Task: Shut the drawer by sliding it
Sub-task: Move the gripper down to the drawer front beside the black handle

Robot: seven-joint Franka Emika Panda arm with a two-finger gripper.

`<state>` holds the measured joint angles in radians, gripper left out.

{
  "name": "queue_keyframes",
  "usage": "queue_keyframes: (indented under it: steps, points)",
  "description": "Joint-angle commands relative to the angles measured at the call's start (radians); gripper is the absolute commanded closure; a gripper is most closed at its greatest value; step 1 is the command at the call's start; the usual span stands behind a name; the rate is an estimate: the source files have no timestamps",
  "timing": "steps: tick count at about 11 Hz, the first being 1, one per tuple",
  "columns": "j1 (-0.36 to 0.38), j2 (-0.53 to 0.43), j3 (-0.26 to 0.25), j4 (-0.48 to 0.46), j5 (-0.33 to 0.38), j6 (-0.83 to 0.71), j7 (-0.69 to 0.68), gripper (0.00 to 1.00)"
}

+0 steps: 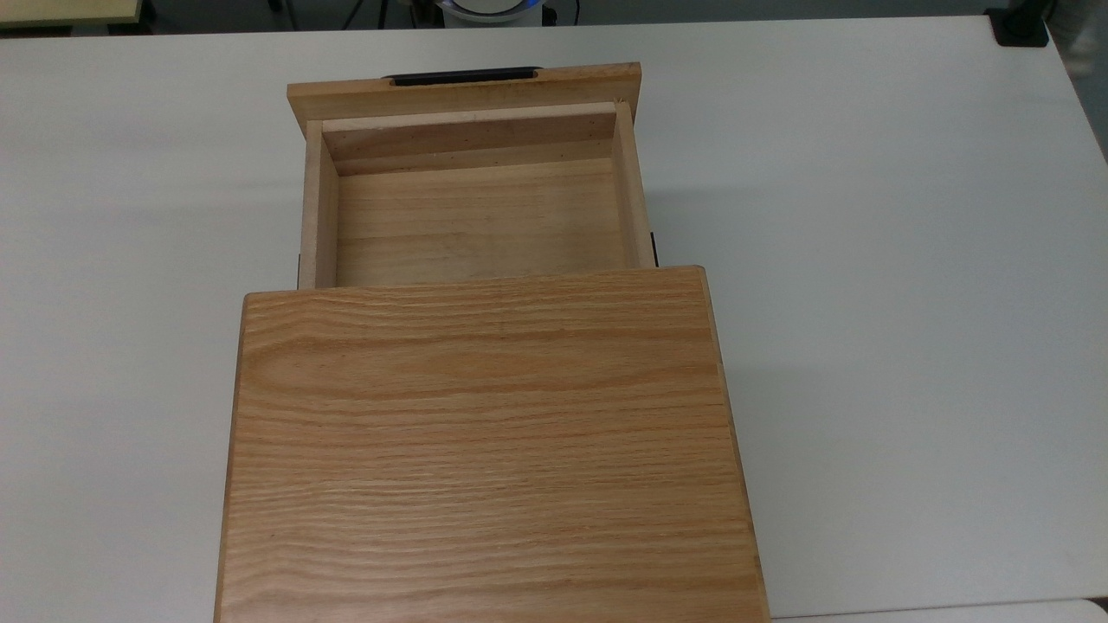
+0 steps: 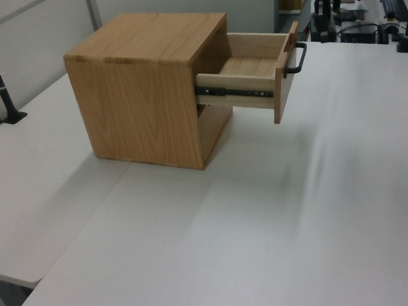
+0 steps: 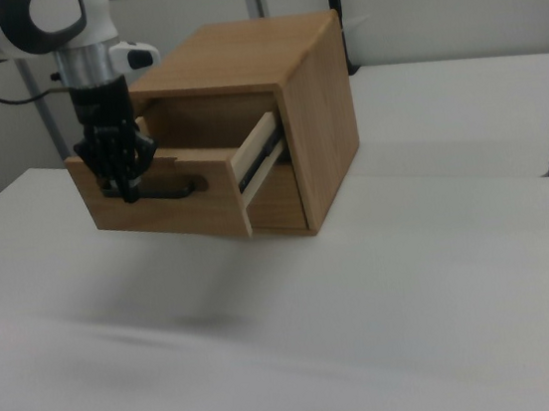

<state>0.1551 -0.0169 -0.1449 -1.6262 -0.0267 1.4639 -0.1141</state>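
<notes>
The drawer [image 1: 472, 221] stands pulled well out of the oak cabinet [image 1: 489, 441], and it is empty inside. Its black bar handle [image 1: 463, 76] runs along the front panel at the top view's far side. In the left view the drawer [image 2: 244, 66] juts out on a black slide rail, its handle [image 2: 296, 57] pointing away from the cabinet. In the right view my gripper [image 3: 130, 191] hangs downward in front of the drawer's front panel [image 3: 184, 202]. It is shut, its tips at the handle's [image 3: 177, 189] left end.
The cabinet sits on a white table [image 1: 866, 260] with wide bare surface on both sides. The arm's base [image 1: 489, 7] stands past the table's far edge in the top view. A black clamp [image 1: 1020, 26] sits at the corner, and a black post [image 2: 1, 87] stands at the left view's left.
</notes>
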Motion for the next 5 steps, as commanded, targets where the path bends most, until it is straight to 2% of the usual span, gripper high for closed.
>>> queue_keyframes:
  steps: [1,5]
  points:
    - [0.052,0.015,-0.012,-0.026,0.016,0.004,-0.024,0.95]
    - [0.081,0.070,-0.013,-0.023,0.040,0.177,-0.016,0.95]
